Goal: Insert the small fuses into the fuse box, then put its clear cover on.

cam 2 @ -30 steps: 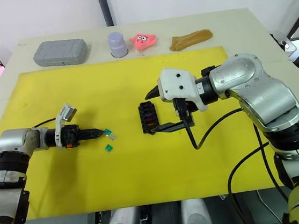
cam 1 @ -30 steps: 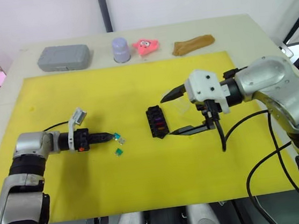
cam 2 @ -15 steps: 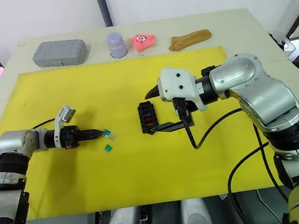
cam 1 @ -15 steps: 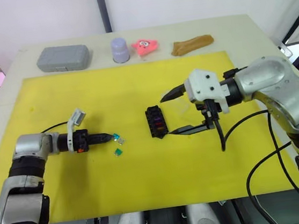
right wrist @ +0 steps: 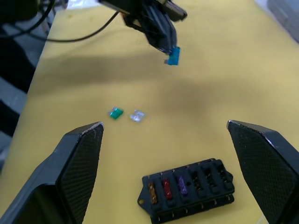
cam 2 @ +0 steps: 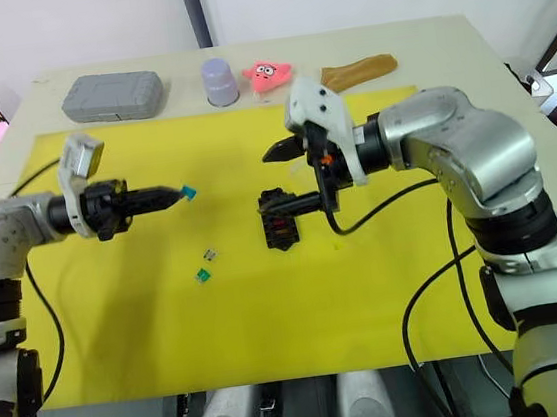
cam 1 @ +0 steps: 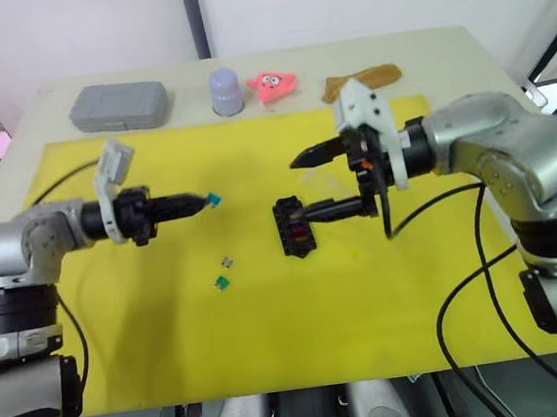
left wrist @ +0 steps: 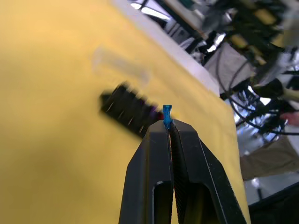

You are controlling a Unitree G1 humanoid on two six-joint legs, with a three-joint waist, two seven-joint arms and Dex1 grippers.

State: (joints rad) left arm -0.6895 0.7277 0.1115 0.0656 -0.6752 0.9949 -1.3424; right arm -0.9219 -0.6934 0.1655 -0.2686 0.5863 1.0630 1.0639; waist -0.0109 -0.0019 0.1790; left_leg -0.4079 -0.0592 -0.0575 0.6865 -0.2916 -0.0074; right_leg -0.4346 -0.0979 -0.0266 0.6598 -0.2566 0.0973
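Yellow matting covers the table (cam 1: pixel 463 57). Nearest lie green fuse (cam 1: pixel 221 283) and grey fuse (cam 1: pixel 227 262), left of the fuse box (cam 1: pixel 292 227). Right claw (cam 1: pixel 303 184) spreads wide above it; left claw (cam 1: pixel 197 202) pinches a teal fuse (cam 1: pixel 214 199).

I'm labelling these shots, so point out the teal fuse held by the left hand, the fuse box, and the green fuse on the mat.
teal fuse (right wrist: pixel 174 56), right wrist view, its body.
fuse box (right wrist: pixel 189 189), right wrist view, slotted top.
green fuse (right wrist: pixel 116 113), right wrist view, its body.
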